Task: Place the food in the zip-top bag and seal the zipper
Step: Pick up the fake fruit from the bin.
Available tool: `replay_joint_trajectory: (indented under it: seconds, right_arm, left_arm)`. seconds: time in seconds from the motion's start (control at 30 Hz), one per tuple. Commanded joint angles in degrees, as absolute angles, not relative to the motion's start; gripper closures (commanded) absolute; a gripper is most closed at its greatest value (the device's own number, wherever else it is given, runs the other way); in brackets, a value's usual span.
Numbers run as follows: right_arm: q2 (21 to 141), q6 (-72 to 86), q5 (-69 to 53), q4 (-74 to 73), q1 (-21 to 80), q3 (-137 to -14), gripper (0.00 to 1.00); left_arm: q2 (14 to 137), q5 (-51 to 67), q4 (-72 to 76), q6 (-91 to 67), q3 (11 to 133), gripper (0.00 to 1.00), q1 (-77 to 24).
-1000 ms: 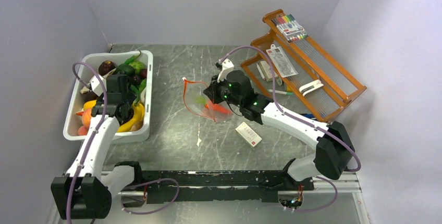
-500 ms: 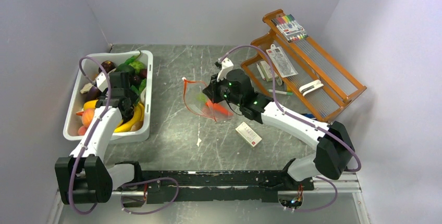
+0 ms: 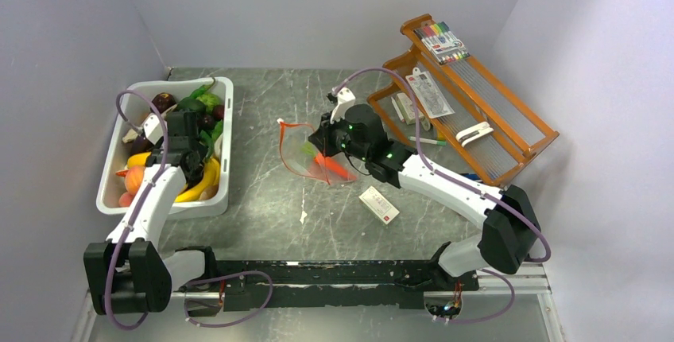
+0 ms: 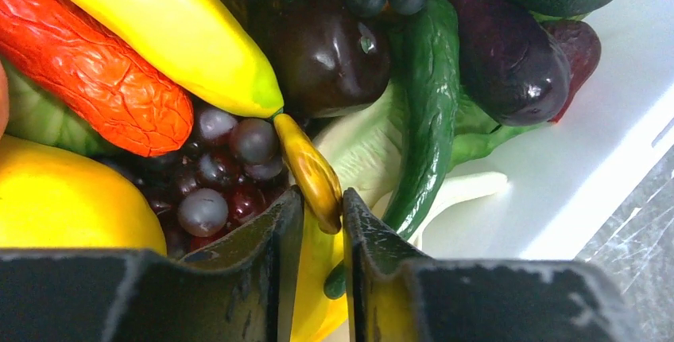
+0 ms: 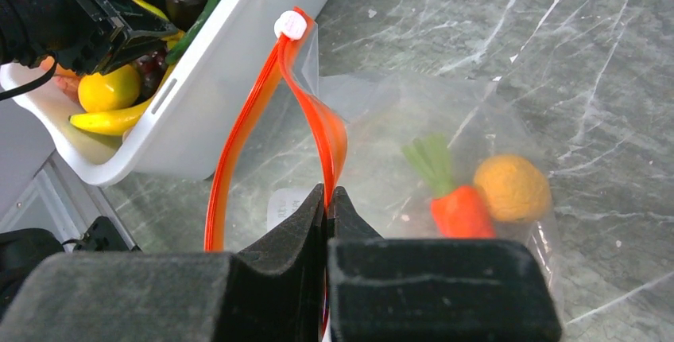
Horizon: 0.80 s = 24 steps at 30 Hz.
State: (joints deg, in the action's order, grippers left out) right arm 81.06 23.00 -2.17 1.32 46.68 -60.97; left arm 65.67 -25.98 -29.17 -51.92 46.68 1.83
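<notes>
Bright, even light; soft shadows; glare on food [image 4: 334, 56]; near fingers [image 4: 238, 286] blurred.

- Table [image 3: 262, 111]: grey slab with a pale marble-like veining and scuffs.
- Zip-top bag [image 3: 300, 155]: about mid-table, body lying on the slab, mouth end lifted off it.
- White tub [image 3: 226, 151]: left of the bag, near but not touching, long side running front to back.
- White-and-red box [image 3: 378, 204]: lying flat, close by on the bag's near-right side, set at an angle.
- Wooden rack [image 3: 517, 151]: right of the bag, toward the far-right corner.
- Small white scrap [image 3: 303, 216]: on the bag's near side, apart from it.
- Black base rail [image 3: 334, 272]: along the near edge, well clear of the bag.
</notes>
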Motion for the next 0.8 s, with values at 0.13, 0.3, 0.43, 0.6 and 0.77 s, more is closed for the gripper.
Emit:
replay_joint_trajectory:
  seconds: [0.13, 0.3, 0.43, 0.6, 0.77]
  right_arm:
    - [81.1, 22.2, -2.5, 1.3, 46.6, -63.6, 1.0]
    - [81.6, 23.1, -2.8, 0.3, 46.6, -64.4, 1.0]
    - [80.8, 23.6, -2.4, 0.1, 46.5, -64.4, 1.0]
    - [79.9, 24.6, -2.3, 0.8, 46.5, -63.3, 1.0]
    - [80.2, 25.3, -2.4, 0.2, 46.5, -63.8, 1.0]
  left_arm:
    - [61.6, -28.1, -30.8, -52.8, 47.6, 0.93, 2.4]
    - [58.1, -29.1, -33.3, -53.2, 49.4, 0.93, 2.4]
    - [54.6, -29.1, -33.8, -52.7, 49.7, 0.93, 2.4]
    - [51.0, -27.2, -31.1, -48.0, 50.4, 0.93, 2.4]
    - [48.9, -27.5, -30.2, -45.7, 52.6, 0.93, 2.4]
